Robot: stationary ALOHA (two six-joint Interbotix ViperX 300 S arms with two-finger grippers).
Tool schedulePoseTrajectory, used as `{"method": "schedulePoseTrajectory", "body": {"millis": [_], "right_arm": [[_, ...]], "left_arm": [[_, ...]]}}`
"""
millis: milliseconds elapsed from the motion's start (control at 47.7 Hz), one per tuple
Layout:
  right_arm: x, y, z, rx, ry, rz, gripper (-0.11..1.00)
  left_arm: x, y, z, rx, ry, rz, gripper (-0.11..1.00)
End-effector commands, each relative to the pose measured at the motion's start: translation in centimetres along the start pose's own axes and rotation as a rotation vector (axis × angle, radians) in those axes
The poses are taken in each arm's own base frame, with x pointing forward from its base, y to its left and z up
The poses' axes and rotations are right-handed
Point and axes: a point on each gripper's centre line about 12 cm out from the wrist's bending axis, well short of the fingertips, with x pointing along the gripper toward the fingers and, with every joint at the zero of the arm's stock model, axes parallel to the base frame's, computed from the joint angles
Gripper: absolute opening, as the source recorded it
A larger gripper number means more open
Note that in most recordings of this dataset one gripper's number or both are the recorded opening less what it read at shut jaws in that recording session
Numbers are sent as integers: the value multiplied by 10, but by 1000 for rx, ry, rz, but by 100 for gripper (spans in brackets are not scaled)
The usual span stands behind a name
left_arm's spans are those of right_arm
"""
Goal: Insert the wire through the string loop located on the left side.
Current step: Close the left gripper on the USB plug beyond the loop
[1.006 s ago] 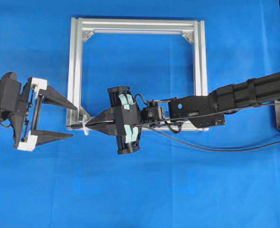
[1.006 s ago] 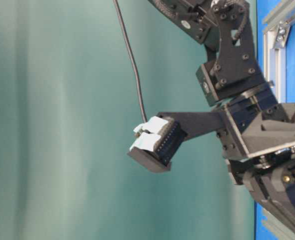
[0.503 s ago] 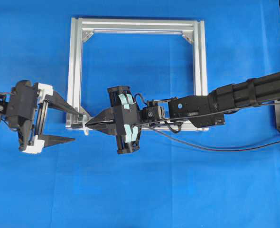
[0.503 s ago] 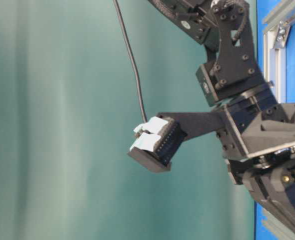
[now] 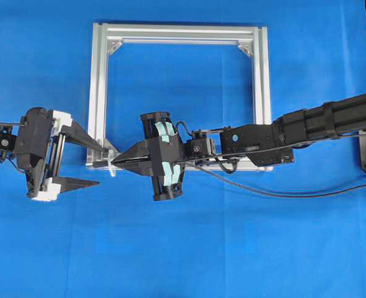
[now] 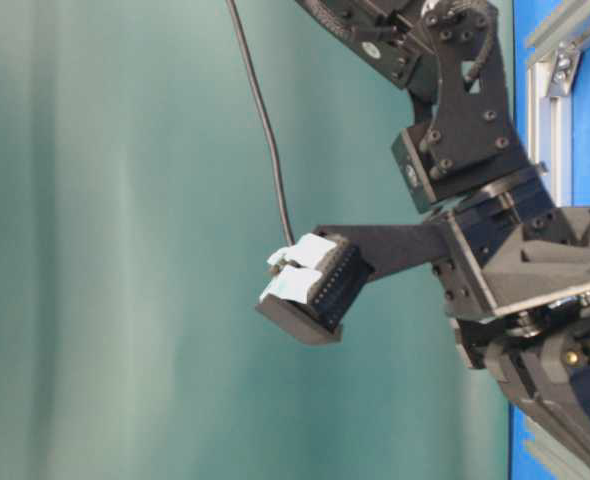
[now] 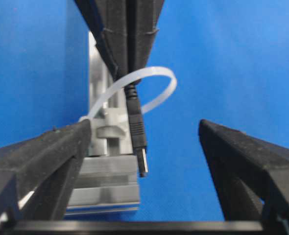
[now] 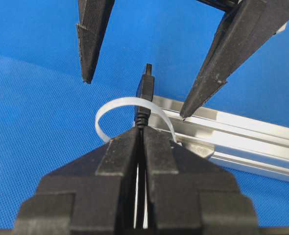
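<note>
In the overhead view a square aluminium frame [image 5: 180,96] lies flat on the blue tabletop [image 5: 189,248], filling the upper middle of the picture. At the frame's lower left corner sits the string loop [image 5: 111,166], a small white tie fixed to the silver rail. The right gripper [image 5: 116,160] reaches in from the right edge of the frame, its long black arm crossing the bottom rail, and its fingers [image 8: 134,161] are pressed together on the wire [image 5: 282,194], whose black cable trails back along the arm and sags in a curve toward the right edge. The right wrist view shows the wire's plug [image 8: 145,90] sticking out beyond the closed fingertips and passing through the arch of the string loop [image 8: 110,110], with its tip already on the far side. The left gripper [image 5: 98,164] sits at the left edge of the overhead picture, just beside that corner, its fingers [image 5: 77,133] spread wide and holding nothing. In the left wrist view the plug [image 7: 137,134] with its pale metal tip hangs between the two spread fingers [image 7: 242,156], touching neither, with the string loop [image 7: 156,81] arching behind it against the frame [image 7: 108,176].
</note>
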Motion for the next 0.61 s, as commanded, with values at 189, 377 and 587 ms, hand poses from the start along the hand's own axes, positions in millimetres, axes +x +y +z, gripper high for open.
{"method": "schedulePoseTrajectory", "body": {"millis": [189,377,587], "right_arm": [[-2,-2,16,3,-43,-4,0],[-1,-2,16,3,-43,-4,0],[-2,-2,17,3,-46,-4,0]], "left_arm": [[3,-2,8,3,-23,-6,90],[4,-2,6,3,-6,-5,90],[4,0,7,1,-9,1,88]]}}
